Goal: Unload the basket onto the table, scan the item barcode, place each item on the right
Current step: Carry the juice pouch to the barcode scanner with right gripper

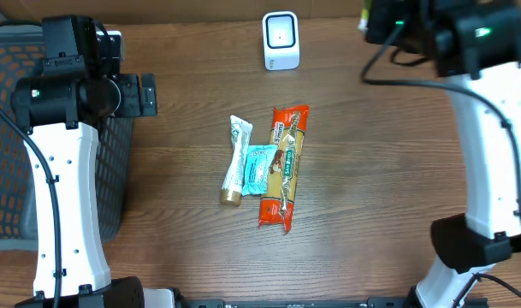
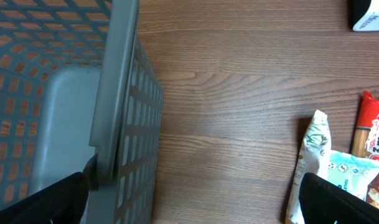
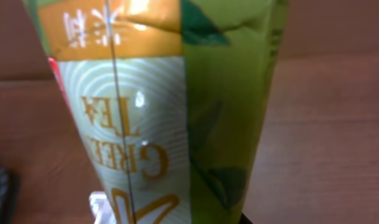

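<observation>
A green tea packet (image 3: 164,106) fills the right wrist view, its lettering upside down. My right gripper (image 1: 380,21) is shut on it at the table's far right edge, high above the surface. Only a yellow sliver of the packet (image 1: 364,17) shows overhead, and no barcode shows on it. The white scanner (image 1: 281,40) stands at the back centre, to the left of that gripper. My left gripper (image 2: 192,208) is open and holds nothing, over the basket's right wall; in the overhead view the left gripper (image 1: 145,94) sits left of the items.
A grey mesh basket (image 1: 3,128) stands at the left, its rim (image 2: 114,93) under my left wrist. A white tube (image 1: 235,162), a teal packet (image 1: 260,168) and a long orange-red packet (image 1: 286,167) lie together mid-table.
</observation>
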Controlling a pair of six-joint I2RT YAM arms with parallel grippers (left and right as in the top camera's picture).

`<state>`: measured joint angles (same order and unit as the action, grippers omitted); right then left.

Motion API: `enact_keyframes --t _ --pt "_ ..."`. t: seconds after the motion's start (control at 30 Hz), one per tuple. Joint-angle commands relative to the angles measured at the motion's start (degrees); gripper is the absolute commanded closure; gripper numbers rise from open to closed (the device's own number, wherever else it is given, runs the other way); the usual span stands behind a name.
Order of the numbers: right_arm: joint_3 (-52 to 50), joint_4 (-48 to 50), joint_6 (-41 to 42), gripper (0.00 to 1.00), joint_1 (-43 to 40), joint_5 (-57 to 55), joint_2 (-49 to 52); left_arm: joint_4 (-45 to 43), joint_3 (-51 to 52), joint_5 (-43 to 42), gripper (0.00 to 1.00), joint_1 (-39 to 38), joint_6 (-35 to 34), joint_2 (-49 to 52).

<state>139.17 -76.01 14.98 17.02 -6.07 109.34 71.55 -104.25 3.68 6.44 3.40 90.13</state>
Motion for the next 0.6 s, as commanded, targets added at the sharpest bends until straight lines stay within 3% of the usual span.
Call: enact_keyframes --t 0.0,0.17,0.37,0.53,0.57 --pt "1.86 4.37 -0.68 0.96 5.90 -17.68 1.88 -0.20 -0.55 -0.52 0.00 0.31 0.90 0.50" --pt "1.84 13.51 -9.03 0.96 10.91 -29.79 8.59 -0.20 -0.55 -0.52 0.00 0.31 0.90 0.50" --pt "1.79 18.67 -13.03 0.96 11.43 -33.77 16.90 -0.20 -0.55 -0.52 0.00 0.31 0.90 0.50" --pt "1.79 20.59 -33.70 0.96 11.54 -35.54 24.61 -0.20 -0.55 -0.52 0.01 0.31 0.90 0.50" --pt "1.79 22.12 -34.75 0.96 11.54 -36.44 26.03 -0.20 -0.55 -0.52 0.00 0.31 0.90 0.50"
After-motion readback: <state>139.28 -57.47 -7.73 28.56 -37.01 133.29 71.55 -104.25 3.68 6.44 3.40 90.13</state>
